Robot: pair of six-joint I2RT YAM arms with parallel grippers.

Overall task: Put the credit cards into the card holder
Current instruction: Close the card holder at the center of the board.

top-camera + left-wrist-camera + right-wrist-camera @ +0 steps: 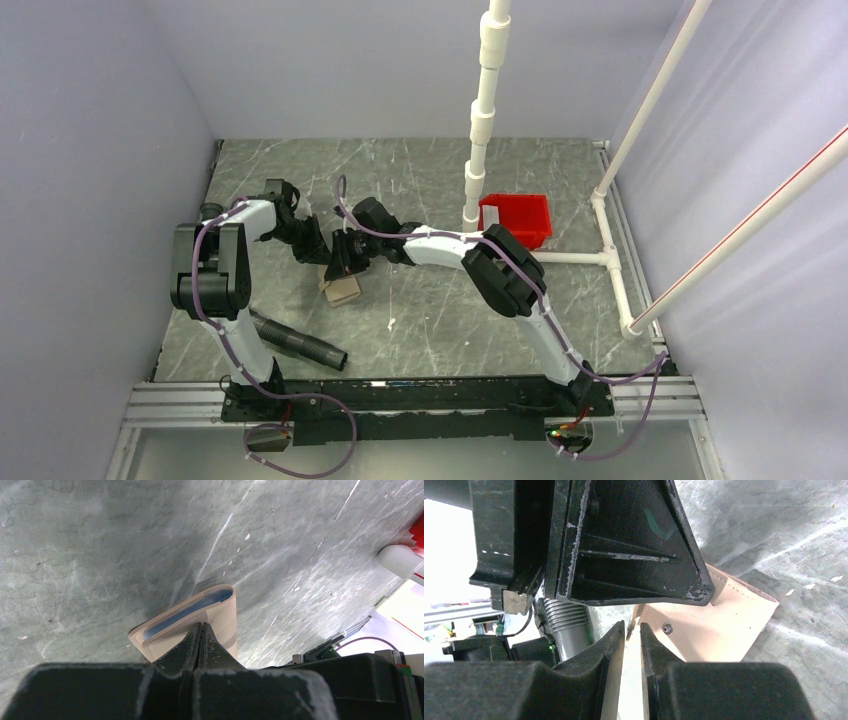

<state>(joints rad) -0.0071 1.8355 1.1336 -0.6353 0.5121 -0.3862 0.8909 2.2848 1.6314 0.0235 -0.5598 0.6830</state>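
The tan card holder (343, 291) sits tilted left of the table's middle, between both grippers. In the left wrist view it (222, 615) gapes open and shows its bluish inside. My left gripper (201, 626) is shut on its near flap; in the top view this gripper (328, 262) is just above it. My right gripper (632, 628) is closed to a narrow gap at the edge of the card holder (719, 625). In the top view the right gripper (349, 268) comes in from the right. No cards show.
A red plastic tray (515, 215) stands at the back right beside an upright white pipe (480, 130). A white pipe frame (610, 260) runs along the right side. A black ribbed hose (300, 343) lies near the left arm's base. The left gripper's body (624, 545) looms close above the right fingers.
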